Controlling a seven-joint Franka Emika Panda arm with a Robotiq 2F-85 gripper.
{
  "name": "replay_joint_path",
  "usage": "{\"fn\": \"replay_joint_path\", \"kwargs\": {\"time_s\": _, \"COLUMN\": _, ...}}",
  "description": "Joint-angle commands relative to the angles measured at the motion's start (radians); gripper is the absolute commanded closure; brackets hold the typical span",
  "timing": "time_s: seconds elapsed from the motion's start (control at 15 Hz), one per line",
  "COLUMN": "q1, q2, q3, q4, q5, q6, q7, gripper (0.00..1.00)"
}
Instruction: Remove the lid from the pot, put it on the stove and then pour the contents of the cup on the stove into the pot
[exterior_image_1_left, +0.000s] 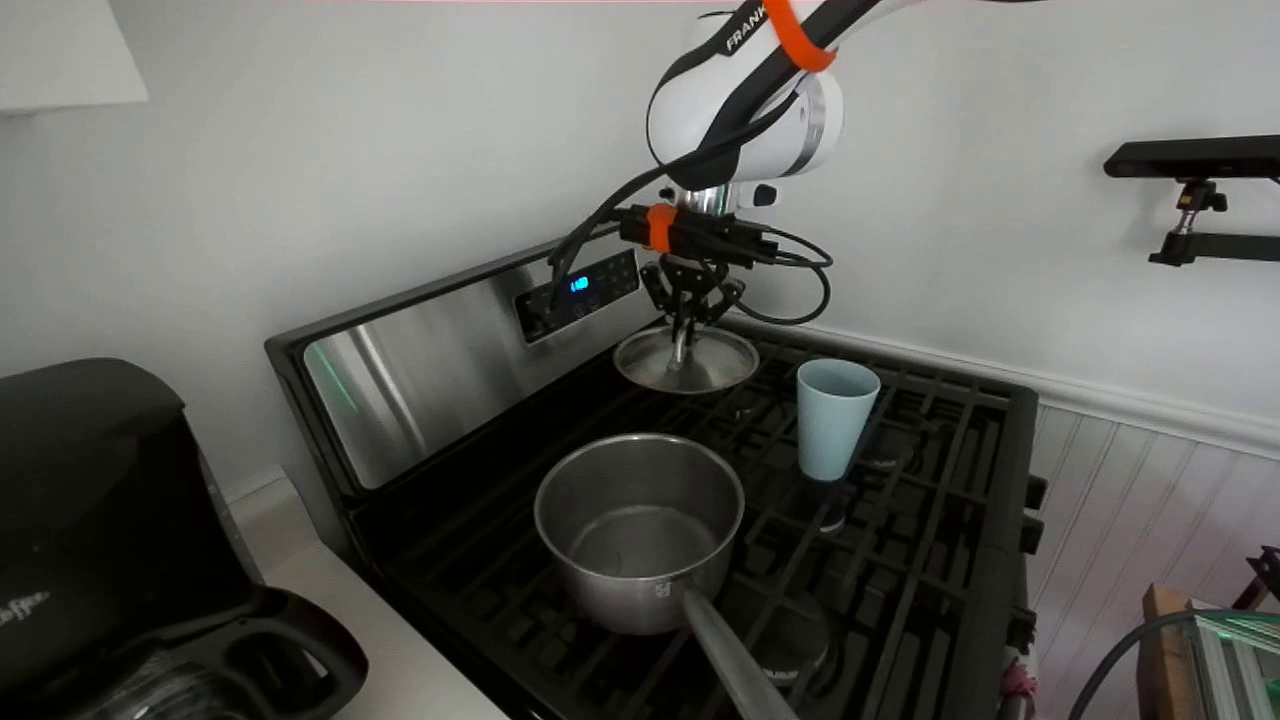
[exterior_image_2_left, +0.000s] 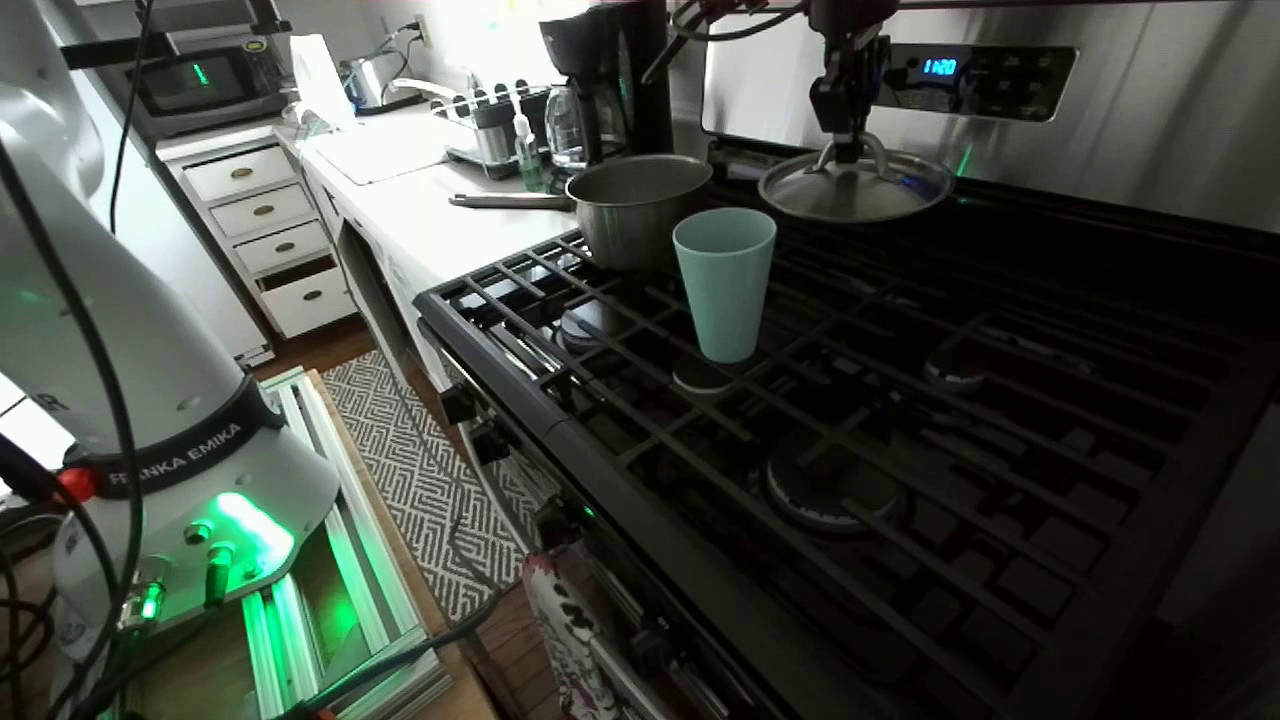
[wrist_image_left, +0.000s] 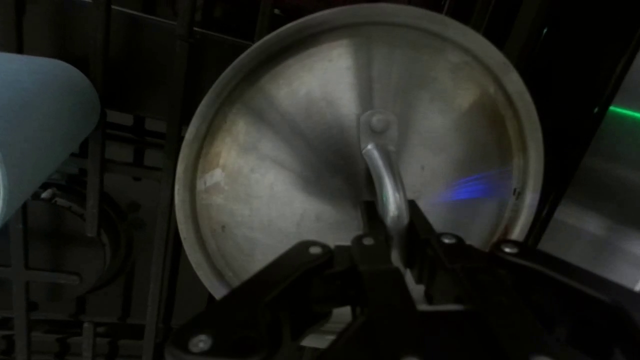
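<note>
Though already removed from the pot (exterior_image_1_left: 625, 600), not yet set down: judge laying the lid (wrist_image_left: 340, 155) aside on the stove (exterior_image_2_left: 900, 430) as the step in hand. Find it over the grates (wrist_image_left: 164, 225) toward the back panel (exterior_image_1_left: 460, 365), grasped by its arched handle (wrist_image_left: 386, 182) in the gripper (wrist_image_left: 391, 222). Not yet touching them, but hanging clear above. Next, lower it level, loosen the grip only once at rest, and rise straight up, minding the cup (exterior_image_2_left: 727, 290), upright near the pot. Then turn to pouring.
</note>
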Motion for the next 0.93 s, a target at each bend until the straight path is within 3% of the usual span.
{"fn": "replay_joint_path", "kwargs": {"time_s": 0.0, "q1": -0.018, "q2": 0.063, "q3": -0.003, "q4": 0.042, "q5": 0.055, "q6": 0.014, "q7": -0.032, "gripper": 0.96}}
{"fn": "replay_joint_path", "kwargs": {"time_s": 0.87, "q1": -0.026, "q2": 0.218, "q3": 0.006, "q4": 0.092, "q5": 0.13, "q6": 0.071, "q7": -0.054, "gripper": 0.96}}
